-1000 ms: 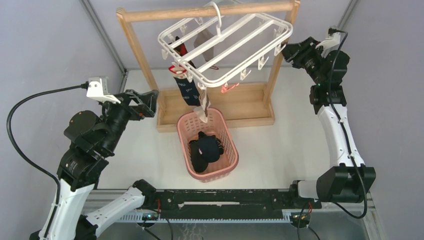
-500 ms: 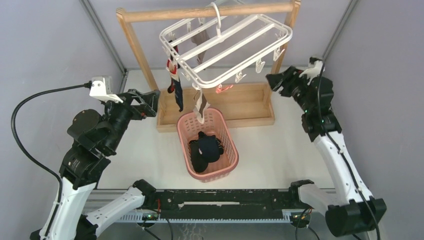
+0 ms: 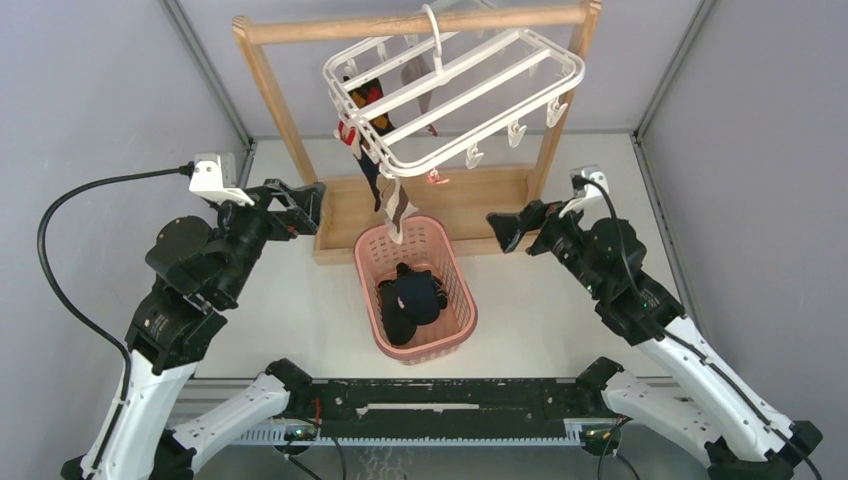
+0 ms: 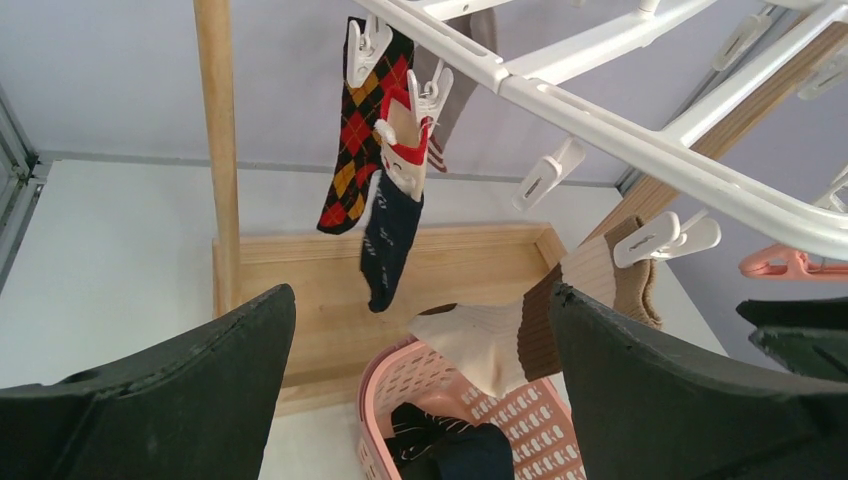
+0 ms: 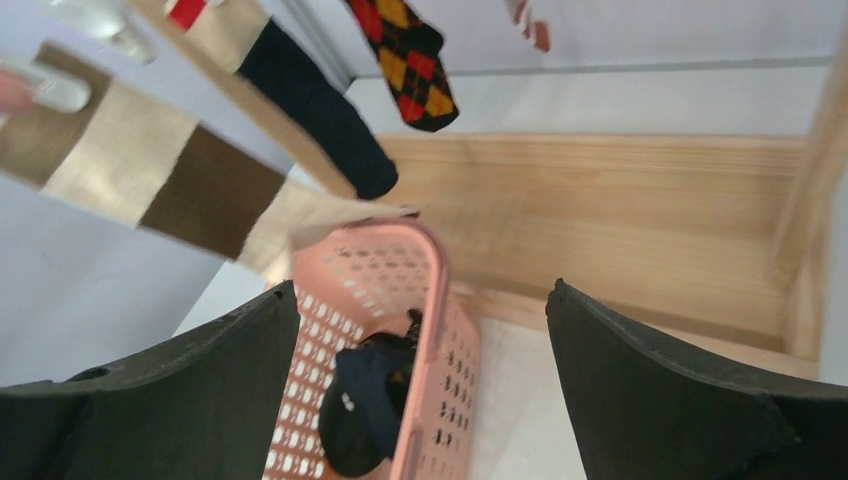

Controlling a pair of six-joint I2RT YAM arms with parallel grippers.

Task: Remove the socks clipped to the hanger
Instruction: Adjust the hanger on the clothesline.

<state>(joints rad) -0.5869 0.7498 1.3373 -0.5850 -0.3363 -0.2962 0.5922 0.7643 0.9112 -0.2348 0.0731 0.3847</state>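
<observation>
Several socks (image 3: 378,175) are clipped to the hanger (image 3: 470,85), bunched at its near-left corner.

Top view: the hanger hangs by its hook from the wooden rack (image 3: 400,24). Its long axis runs lower-left to upper-right, with the sock corner dipped. The socks hang lengthwise, toes down, over the pink basket (image 3: 463,292), which holds black socks (image 3: 410,300). The left gripper (image 3: 300,203) sits left of the rack and the right gripper (image 3: 505,228) right of the basket. Neither touches anything.

Left wrist view: jaws are spread wide with nothing between them. The argyle sock (image 4: 362,135) and the dark sock (image 4: 388,240) with its red-white cuff hang vertical. The banded sock (image 4: 560,315) droops toward the basket.

Right wrist view: jaws are spread wide and empty above the basket rim. The banded sock lies diagonally across the upper left.
</observation>
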